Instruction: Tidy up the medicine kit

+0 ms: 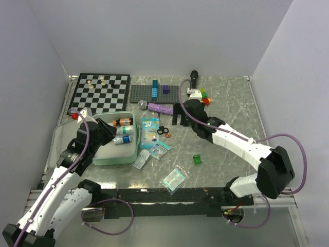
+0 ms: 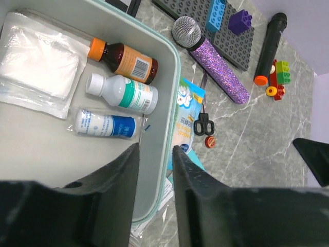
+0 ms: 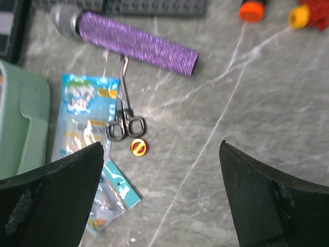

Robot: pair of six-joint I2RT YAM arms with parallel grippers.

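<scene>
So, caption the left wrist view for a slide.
The left gripper, jaws parted, over the rim of the medicine kit; three bottles and a white pouch inside, purple microphone outside.

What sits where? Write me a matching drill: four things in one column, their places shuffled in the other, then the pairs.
1 brown bottle
2 scissors
3 blue brick
4 chess pieces

A on the grey plate
B beside the blue packet
C on the chessboard
D in the kit

Pairs: 1-D, 2-B, 3-A, 4-C
</scene>
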